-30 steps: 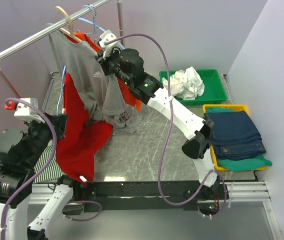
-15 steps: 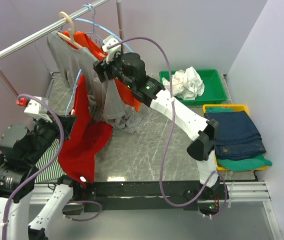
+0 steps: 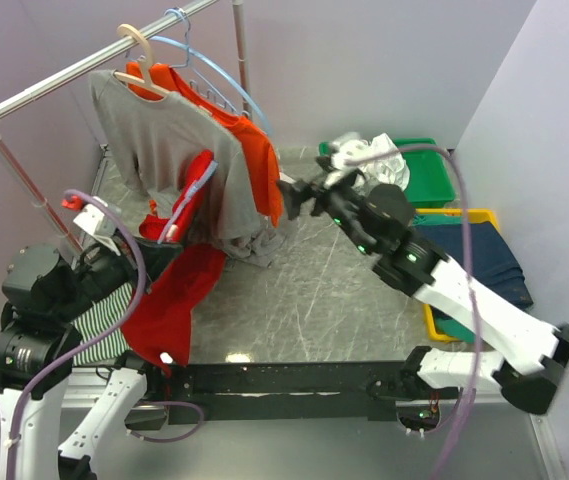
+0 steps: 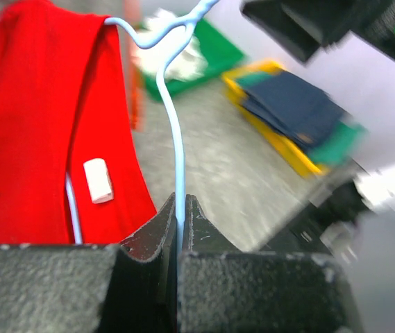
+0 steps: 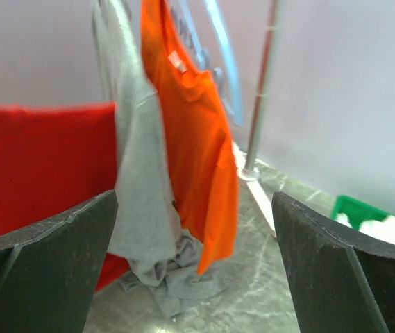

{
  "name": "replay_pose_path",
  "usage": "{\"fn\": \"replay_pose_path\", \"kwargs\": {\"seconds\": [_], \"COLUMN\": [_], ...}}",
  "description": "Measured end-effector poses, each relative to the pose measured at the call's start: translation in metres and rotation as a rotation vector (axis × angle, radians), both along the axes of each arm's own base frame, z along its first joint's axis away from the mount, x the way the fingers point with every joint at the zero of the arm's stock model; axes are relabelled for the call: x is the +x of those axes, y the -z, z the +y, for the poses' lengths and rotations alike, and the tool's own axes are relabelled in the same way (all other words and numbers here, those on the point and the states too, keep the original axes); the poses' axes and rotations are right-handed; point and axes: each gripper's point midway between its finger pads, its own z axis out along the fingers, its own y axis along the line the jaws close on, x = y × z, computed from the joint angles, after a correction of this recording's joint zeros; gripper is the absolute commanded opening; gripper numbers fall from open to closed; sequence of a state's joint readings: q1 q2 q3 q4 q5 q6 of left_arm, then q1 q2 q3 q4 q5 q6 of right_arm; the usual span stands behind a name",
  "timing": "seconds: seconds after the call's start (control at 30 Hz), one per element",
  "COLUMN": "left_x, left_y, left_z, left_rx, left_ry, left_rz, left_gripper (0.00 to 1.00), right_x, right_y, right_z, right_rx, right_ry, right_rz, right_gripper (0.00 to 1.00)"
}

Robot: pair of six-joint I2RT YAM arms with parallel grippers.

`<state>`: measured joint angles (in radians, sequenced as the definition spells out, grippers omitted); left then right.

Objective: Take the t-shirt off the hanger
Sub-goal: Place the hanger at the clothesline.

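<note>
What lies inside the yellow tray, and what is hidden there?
In the yellow tray lies dark blue folded cloth, on top of a green cloth. From above, the right arm covers part of the stack; the tray's floor is hidden.

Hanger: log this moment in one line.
left gripper: shut on blue hanger | red t-shirt: draped on hanger, not yet removed | right gripper: open, holding nothing

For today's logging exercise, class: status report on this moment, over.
Left gripper shut on blue hanger. Right gripper open, empty. Red t-shirt draped on hanger, not off. Grey shirt hangs alongside.
</note>
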<state>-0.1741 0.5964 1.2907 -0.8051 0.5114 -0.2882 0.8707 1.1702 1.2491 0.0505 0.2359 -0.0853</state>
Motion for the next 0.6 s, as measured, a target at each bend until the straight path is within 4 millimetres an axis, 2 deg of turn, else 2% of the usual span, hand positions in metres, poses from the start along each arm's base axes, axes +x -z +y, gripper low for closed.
{"fn": "replay_pose_path", "kwargs": {"seconds": [0.07,0.17,0.27,0.43,0.6], "left_x": [-0.009,-0.017,-0.024,-0.03,-0.045], "left_y": [0.003,0.007,0.007,0.004,0.001], "left_z": [-0.015,-0.027,-0.034,-0.036,-0.04], "left_rx": [-0.008,-0.014,-0.015,-0.008,0.005], "left_ry": [0.116,0.223,0.289,0.323,0.394], "left_rz": [0.001,0.005,-0.005,-0.037,-0.081], "left_gripper": [0.01,0.01,0.01,0.01,0.01], "right_x": [-0.011,-0.021,-0.024,-0.023,-0.023], "right_y": [-0.006,-0.015,-0.012,0.003,0.015], "right_z": [-0.018,-0.038,-0.048,-0.048,-0.041], "right_rx": [0.028,0.057,0.052,0.009,-0.027], "right_ry": [0.017,0.05,0.079,0.082,0.055], "right_rz": [-0.011,-0.026,-0.017,0.016,0.037], "right_gripper": [1.0,1.0,1.0,1.0,1.0]}}
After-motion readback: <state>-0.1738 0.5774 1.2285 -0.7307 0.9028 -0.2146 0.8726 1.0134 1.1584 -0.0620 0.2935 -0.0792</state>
